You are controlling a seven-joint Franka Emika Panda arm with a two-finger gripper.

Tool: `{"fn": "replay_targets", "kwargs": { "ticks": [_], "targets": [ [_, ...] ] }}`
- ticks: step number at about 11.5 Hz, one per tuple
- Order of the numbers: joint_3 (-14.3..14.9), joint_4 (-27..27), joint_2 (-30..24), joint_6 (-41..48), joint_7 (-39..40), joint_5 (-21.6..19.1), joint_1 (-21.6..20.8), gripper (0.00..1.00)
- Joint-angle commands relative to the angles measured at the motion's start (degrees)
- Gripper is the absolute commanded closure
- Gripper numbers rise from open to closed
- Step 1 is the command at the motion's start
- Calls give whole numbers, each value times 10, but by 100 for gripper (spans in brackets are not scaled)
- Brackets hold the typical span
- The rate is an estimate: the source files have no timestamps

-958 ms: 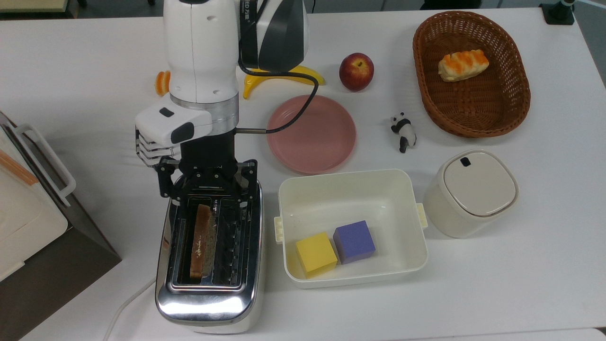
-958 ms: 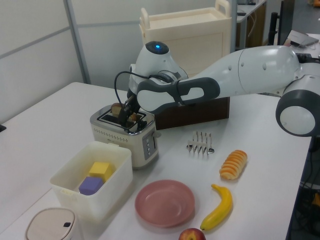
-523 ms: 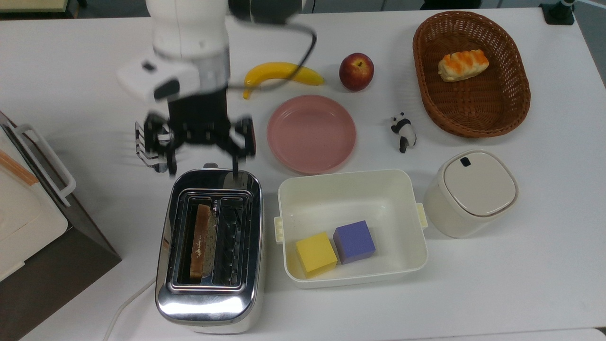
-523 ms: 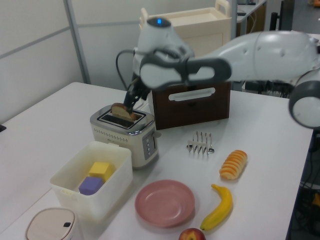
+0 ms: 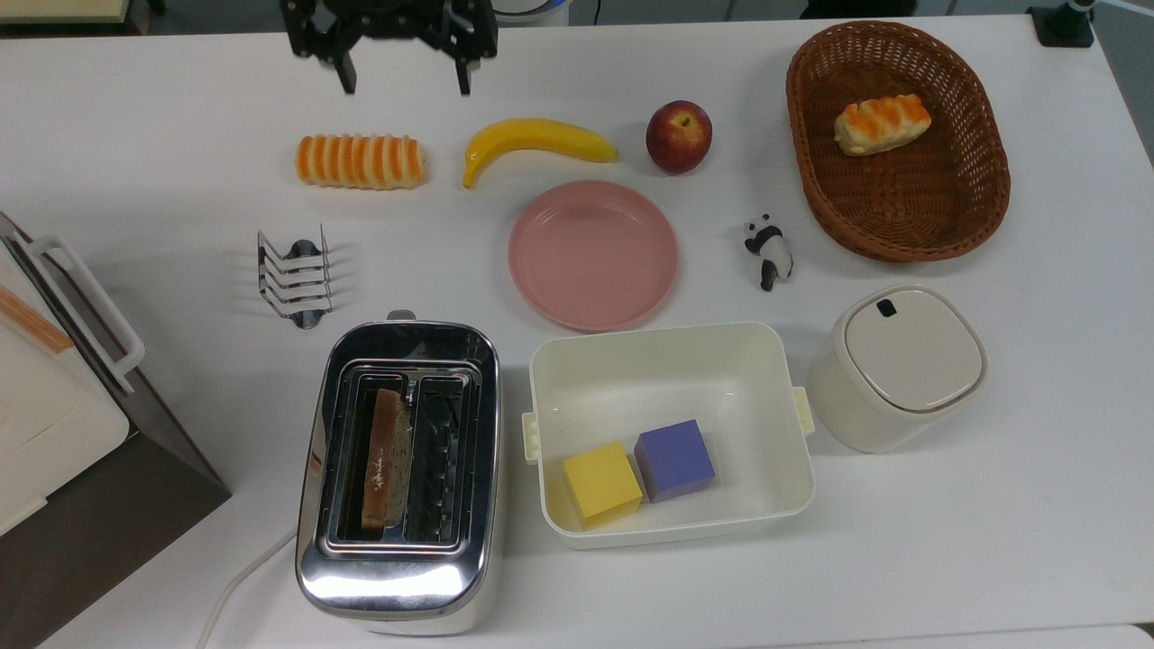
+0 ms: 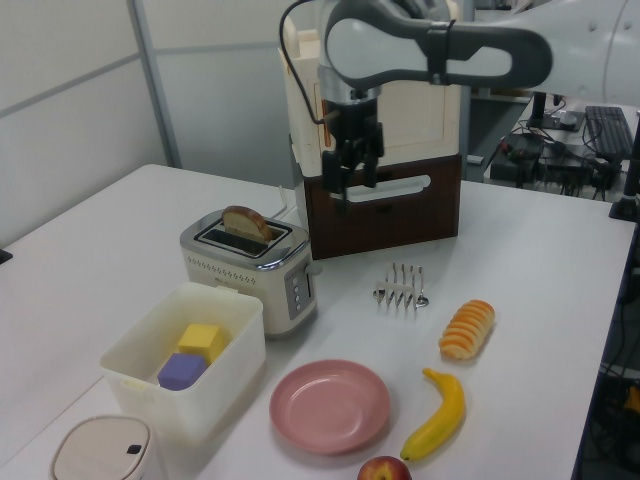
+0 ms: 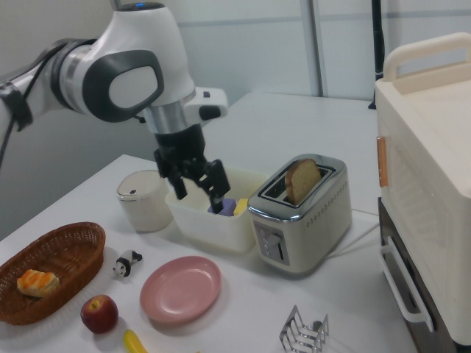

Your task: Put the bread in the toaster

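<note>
- Since the earlier frames the gripper has risen off the toaster and drawn back to the top view's upper edge, uncovering the striped bread roll and the wire toast rack it was hiding
- Its two dark fingers stand spread apart with nothing between them, released; the left view shows the gripper hanging high in front of the brown-and-cream cabinet, and the right view shows the gripper in the air in front of the cream tub
- A slice of bread stands on edge in the toaster's slot on the top view's left, its top poking above the chrome; it is well apart from the gripper, with the rack and the roll lying between them in the top view
- Bread in the left view and bread in the right view both rise a little out of the slot
- Beside the toaster on the top view's right sits a cream tub holding a yellow cube and a purple cube, which touch each other
- Elsewhere on the white bench: a banana, an apple, a panda figure, a lidded cream container, and a wicker basket with a pastry in it
</note>
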State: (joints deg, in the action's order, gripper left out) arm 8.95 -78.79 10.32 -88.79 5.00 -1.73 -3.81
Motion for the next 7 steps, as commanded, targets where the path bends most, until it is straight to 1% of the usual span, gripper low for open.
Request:
{"fn": "replay_targets", "kwargs": {
  "ticks": [1,3,4,7],
  "targets": [
    [-6,-108,-70,-2,-14,15,-13,0],
    [-11,-122,-72,-5,-15,29,-23,0],
    [-10,-122,-80,-4,-13,28,-21,0],
    [-10,-122,-81,1,-16,28,-20,0]
  ]
}}
